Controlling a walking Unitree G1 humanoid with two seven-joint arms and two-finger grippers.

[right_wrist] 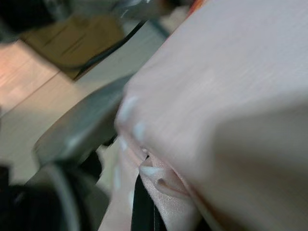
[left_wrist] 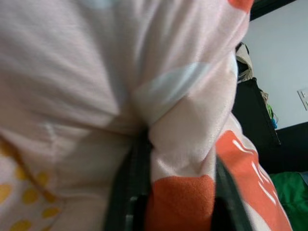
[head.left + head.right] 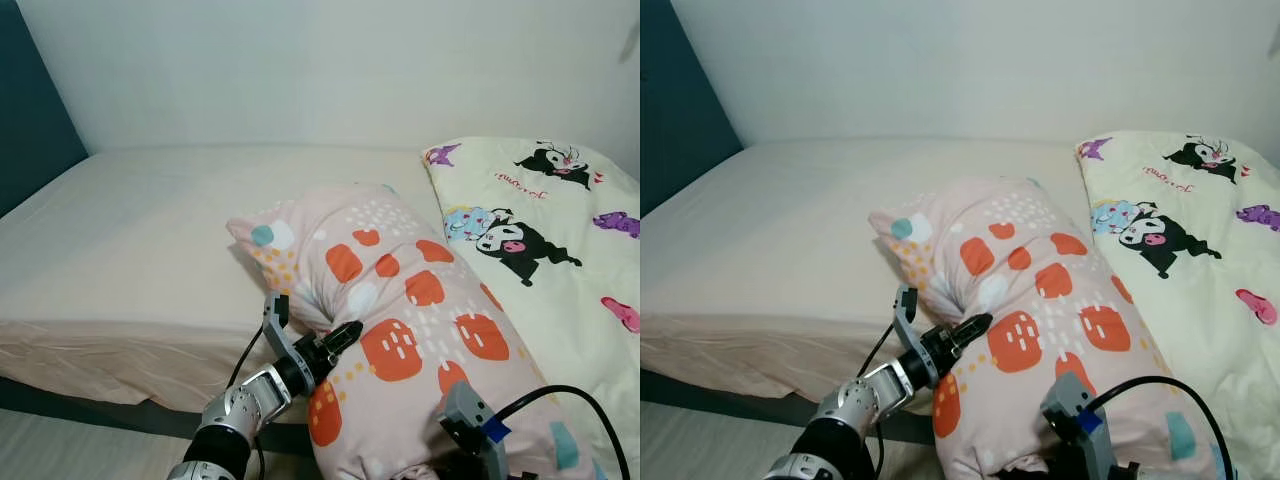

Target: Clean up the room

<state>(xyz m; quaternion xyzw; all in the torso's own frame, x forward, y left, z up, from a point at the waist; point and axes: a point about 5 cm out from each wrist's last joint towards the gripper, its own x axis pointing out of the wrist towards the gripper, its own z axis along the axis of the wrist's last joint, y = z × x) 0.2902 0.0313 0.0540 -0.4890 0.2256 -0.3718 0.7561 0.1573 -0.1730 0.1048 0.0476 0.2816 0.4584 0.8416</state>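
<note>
A long pink pillow (image 3: 400, 290) with orange and white spots lies slanted across the bed's front edge, its near end hanging over. My left gripper (image 3: 343, 336) reaches up from below against the pillow's left side. It is shut on a fold of the cover, and the left wrist view shows that fold pinched between its black fingers (image 2: 126, 192). My right wrist (image 3: 472, 425) sits at the pillow's near end with its fingers hidden by the fabric. In the right wrist view, bunched pink cover is held at a black finger (image 1: 142, 202).
The bed (image 3: 150, 230) has a plain beige sheet and a dark frame (image 3: 90, 400) below. A cream quilt (image 3: 560, 230) with cartoon prints covers its right side, touching the pillow. A dark teal panel (image 3: 30, 120) stands at the left, and pale floor (image 3: 60, 445) lies at the lower left.
</note>
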